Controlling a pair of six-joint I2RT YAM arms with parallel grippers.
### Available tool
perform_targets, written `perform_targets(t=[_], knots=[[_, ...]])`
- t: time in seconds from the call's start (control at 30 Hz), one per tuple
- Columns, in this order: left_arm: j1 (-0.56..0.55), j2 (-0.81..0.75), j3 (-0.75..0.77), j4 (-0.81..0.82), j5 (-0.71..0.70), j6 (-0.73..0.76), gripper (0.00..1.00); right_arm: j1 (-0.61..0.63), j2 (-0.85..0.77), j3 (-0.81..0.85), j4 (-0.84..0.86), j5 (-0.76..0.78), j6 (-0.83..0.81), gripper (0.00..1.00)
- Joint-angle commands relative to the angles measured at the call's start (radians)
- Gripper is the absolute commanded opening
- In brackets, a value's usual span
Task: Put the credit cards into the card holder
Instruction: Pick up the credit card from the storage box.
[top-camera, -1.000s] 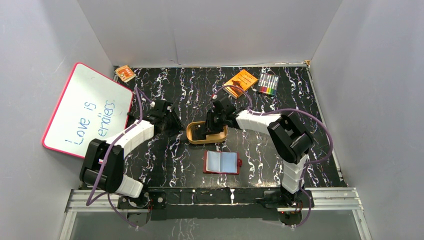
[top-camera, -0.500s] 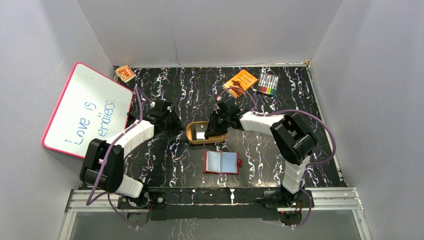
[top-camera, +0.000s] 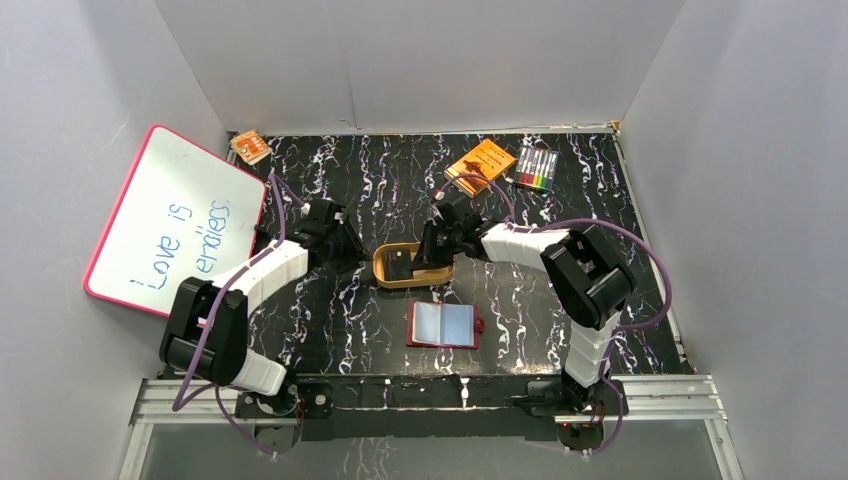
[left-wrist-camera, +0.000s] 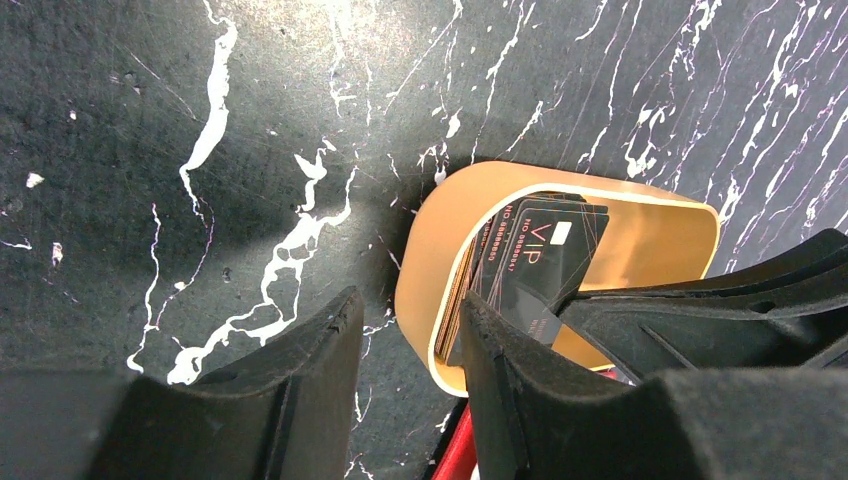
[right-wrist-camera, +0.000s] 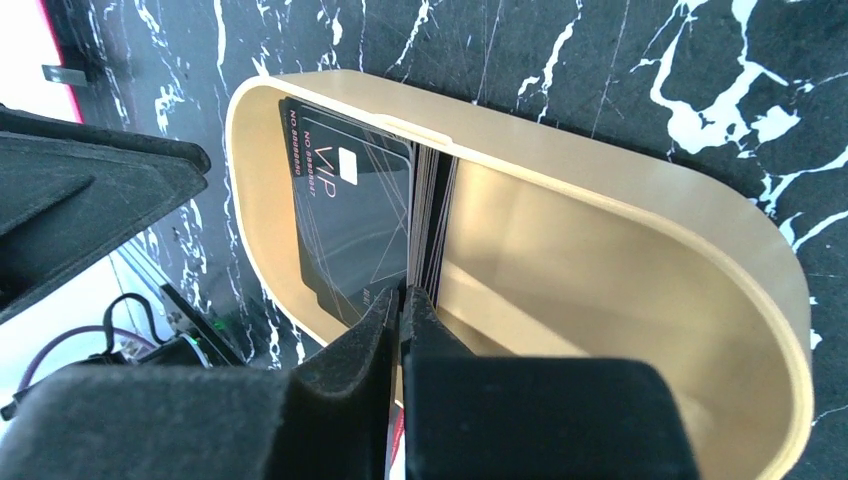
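1. Black, white-veined table (top-camera: 330, 320) with grey walls (top-camera: 400, 60) around it is your workspace, and both arms reach toward its middle.
2. Your right gripper (right-wrist-camera: 403, 295) sits down in the tan tray (right-wrist-camera: 620, 260). Its fingers are clenched together on one edge of the front card (right-wrist-camera: 350, 220), a black one with a small pale patch and fine lines printed on it.
3. The other cards (right-wrist-camera: 432, 230) stand on edge right behind that front card, packed face to face. They sit directly ahead of the right fingertips, at the end of the tray that faces your left gripper (left-wrist-camera: 410, 310).
4. Your left gripper is released: its fingers (left-wrist-camera: 300, 380) stand apart with nothing held between them. The rounded end of the tray lies just ahead of its fingertips, and you cannot tell from these views whether they touch it.
5. The wallet (top-camera: 445, 325) lies open and flat on the table, pale blue pockets facing up. It is on the base side of your right gripper, apart from both the gripper and the tray.
6. Beyond your right gripper, toward the back wall, an orange box (top-camera: 480, 165) and a pack of markers (top-camera: 537, 168) lie side by side, well apart from the tray.
7. Out past your left gripper, a pink-edged whiteboard (top-camera: 175, 225) with blue handwriting leans against the left wall.
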Motion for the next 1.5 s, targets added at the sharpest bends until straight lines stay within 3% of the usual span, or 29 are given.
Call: perform_targets(t=[0.0, 0.07, 0.8, 1.1, 1.27, 1.37, 1.47], knots=[[0.001, 0.001, 0.02, 0.002, 0.012, 0.006, 0.39, -0.008, -0.032, -0.004, 0.039, -0.018, -0.001, 0.05], [0.001, -0.002, 0.019, -0.001, 0.011, 0.008, 0.39, -0.01, -0.039, -0.006, 0.034, -0.014, -0.001, 0.0], [0.001, -0.034, 0.027, -0.014, -0.014, 0.007, 0.39, -0.038, -0.183, -0.074, 0.032, -0.053, 0.08, 0.0], [0.001, -0.107, 0.025, -0.035, -0.076, -0.013, 0.39, -0.039, -0.22, -0.072, 0.025, -0.084, 0.175, 0.0], [0.001, -0.208, 0.022, -0.072, -0.178, -0.047, 0.4, -0.039, -0.27, -0.079, -0.009, -0.1, 0.202, 0.0], [0.005, -0.298, 0.027, -0.094, -0.199, -0.059, 0.44, -0.05, -0.34, -0.109, -0.029, -0.125, 0.235, 0.0], [0.008, -0.396, 0.02, -0.079, -0.131, -0.066, 0.59, -0.07, -0.43, -0.158, -0.033, -0.175, 0.295, 0.0]])
